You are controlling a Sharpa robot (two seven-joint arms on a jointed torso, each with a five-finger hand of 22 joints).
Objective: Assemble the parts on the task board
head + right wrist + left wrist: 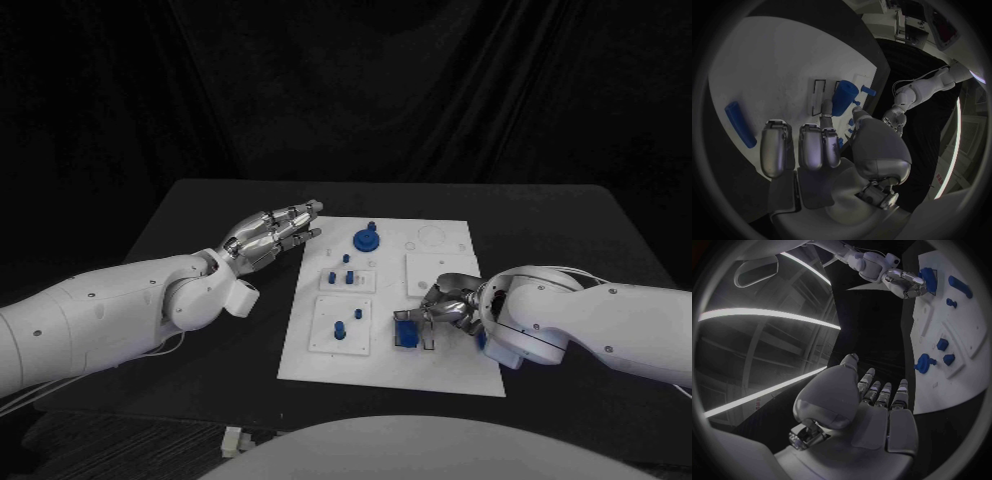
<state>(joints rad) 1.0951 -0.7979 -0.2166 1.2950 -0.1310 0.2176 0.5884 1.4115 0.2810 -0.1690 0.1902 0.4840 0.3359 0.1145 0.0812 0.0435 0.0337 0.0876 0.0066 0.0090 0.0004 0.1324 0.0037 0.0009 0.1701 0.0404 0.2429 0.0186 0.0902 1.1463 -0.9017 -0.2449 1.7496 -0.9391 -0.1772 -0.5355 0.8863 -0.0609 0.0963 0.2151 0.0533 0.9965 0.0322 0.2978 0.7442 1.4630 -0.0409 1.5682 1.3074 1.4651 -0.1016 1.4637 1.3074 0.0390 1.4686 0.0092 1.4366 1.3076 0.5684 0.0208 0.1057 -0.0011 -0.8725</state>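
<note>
Setup: white task board (433, 375) sits mid-frame on the black bench (188, 215) in the head view, with small blue parts spread over it.

Right robot hand: the right robot hand (440, 308) is above the board's lower right, fingers curled round a blue cylinder part (844, 97). From the wrist view it looks pinched between thumb and a finger, lying on its side over an outlined rectangle. So nearly closed on the part, but starting to open.

Left robot hand: the left robot hand (271, 234) hovers just off the board's upper left edge, fingers straight and a bit apart, holding nothing.

Other parts: a round blue gear-like piece (368, 240) near the board's top, little blue pegs (340, 276) in the middle-left panel, another blue peg piece (340, 329) lower left, and a loose blue bar (739, 124) lying flat beside the right fingers.

Step, my guess: seating that cylinder in its socket.

How I'd do it: keep it square to the board, lower slowly, let go only once it's bottomed out. A tilt probably jams it.

Watch out: the bar nearby could get nudged.
</note>
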